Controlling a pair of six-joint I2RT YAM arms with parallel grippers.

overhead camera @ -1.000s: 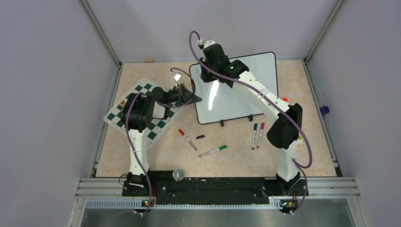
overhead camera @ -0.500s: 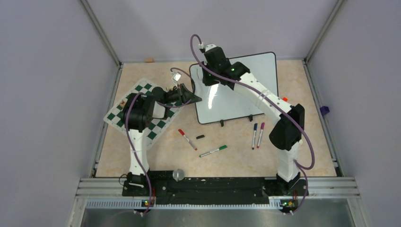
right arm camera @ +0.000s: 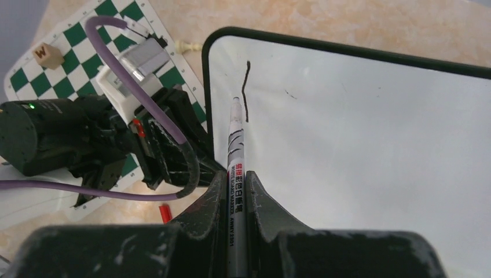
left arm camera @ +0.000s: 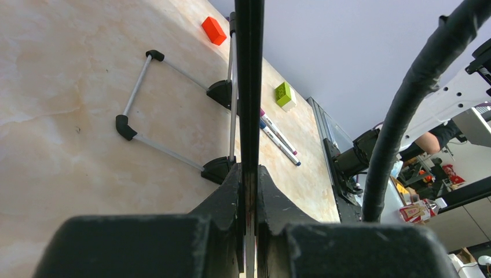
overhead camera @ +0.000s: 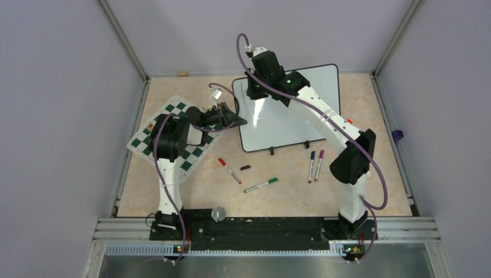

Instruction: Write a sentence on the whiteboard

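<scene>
Whiteboard [overhead camera: 289,110] sits at the far middle of the desk [overhead camera: 289,194], just right of the green-and-white chess mat [overhead camera: 180,106], with its two small black feet at its near edge. The left end effector [overhead camera: 234,120] is clamped narrow on the whiteboard's left edge; in the left wrist view that thin black edge [left arm camera: 249,69] runs straight up from between the closed fingers [left arm camera: 226,191].

The right arm reaches across the board to its top left corner. The right end effector [right arm camera: 234,176] is closed tight on a black marker [right arm camera: 234,150], which points away from the camera toward the glossy white surface [right arm camera: 359,150]. The tip lies just beside a short, slightly bent black stroke [right arm camera: 246,92], the only clear writing on the board; whether the tip touches the surface cannot be told. A tiny dark mark [right arm camera: 290,94] lies a little to the right of the stroke.

On the desk in front of the board lie a red marker [overhead camera: 230,171], a small black cap [overhead camera: 245,167], a green marker [overhead camera: 260,185], and a blue marker [overhead camera: 312,166] beside a purple one [overhead camera: 319,165]. A small wooden block marked W [right arm camera: 47,55] rests on the chess mat.
</scene>
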